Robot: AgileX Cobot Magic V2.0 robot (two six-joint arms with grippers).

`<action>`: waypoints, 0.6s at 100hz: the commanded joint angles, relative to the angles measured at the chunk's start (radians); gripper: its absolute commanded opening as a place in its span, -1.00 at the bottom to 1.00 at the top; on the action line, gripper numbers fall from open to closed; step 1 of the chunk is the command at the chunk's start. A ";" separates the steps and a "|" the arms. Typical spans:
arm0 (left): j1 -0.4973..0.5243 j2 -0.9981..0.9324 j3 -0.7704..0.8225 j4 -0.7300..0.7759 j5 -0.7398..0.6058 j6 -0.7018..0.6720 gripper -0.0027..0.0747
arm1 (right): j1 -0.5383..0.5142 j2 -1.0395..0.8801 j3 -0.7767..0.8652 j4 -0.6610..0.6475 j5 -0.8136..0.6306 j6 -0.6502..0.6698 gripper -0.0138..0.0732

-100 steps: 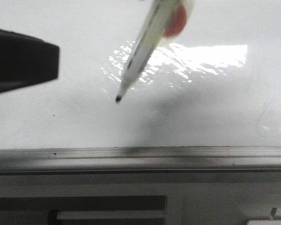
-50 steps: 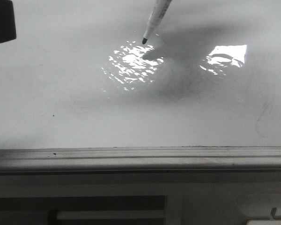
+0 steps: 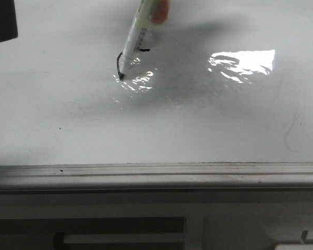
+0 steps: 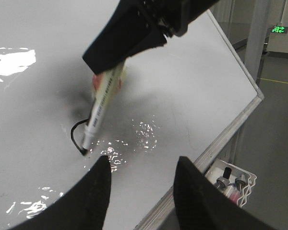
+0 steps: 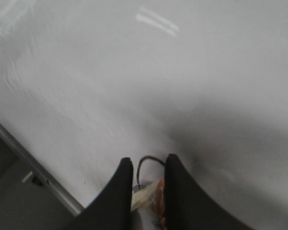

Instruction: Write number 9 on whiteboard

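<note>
The whiteboard (image 3: 208, 125) is glossy white with glare patches. My right gripper (image 5: 149, 160) is shut on a white marker (image 4: 102, 103) with an orange band. The marker's tip touches the board in the front view (image 3: 121, 76). The start of the number 9 (image 3: 118, 60) is a short black curved stroke beside the tip, with a small black dash (image 3: 144, 50) to its right. The stroke also shows in the left wrist view (image 4: 73, 135) and between my right fingers (image 5: 145, 159). My left gripper (image 4: 141, 165) is open and empty, held off to the left, well away from the marker tip.
A grey metal rail (image 3: 156, 174) runs along the board's near edge. A white wire tray (image 4: 230, 179) with spare markers hangs below the rail. A faint grey curved smudge (image 3: 292, 130) lies at the board's right. My left gripper shows dark at the front view's upper left (image 3: 1, 22).
The marker moved away from the camera, touched the board, then swept left and toward the rail, leaving a black curved stroke. The left gripper drew back to the left.
</note>
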 commanded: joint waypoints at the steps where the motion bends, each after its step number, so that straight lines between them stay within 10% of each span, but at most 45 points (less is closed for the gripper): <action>1: 0.002 0.002 -0.026 -0.002 -0.080 0.000 -0.20 | -0.002 -0.038 -0.027 -0.060 0.014 -0.021 -0.84; 60: 0.002 0.002 -0.026 -0.002 -0.080 0.000 -0.20 | -0.011 -0.052 0.024 -0.076 0.038 -0.007 -0.84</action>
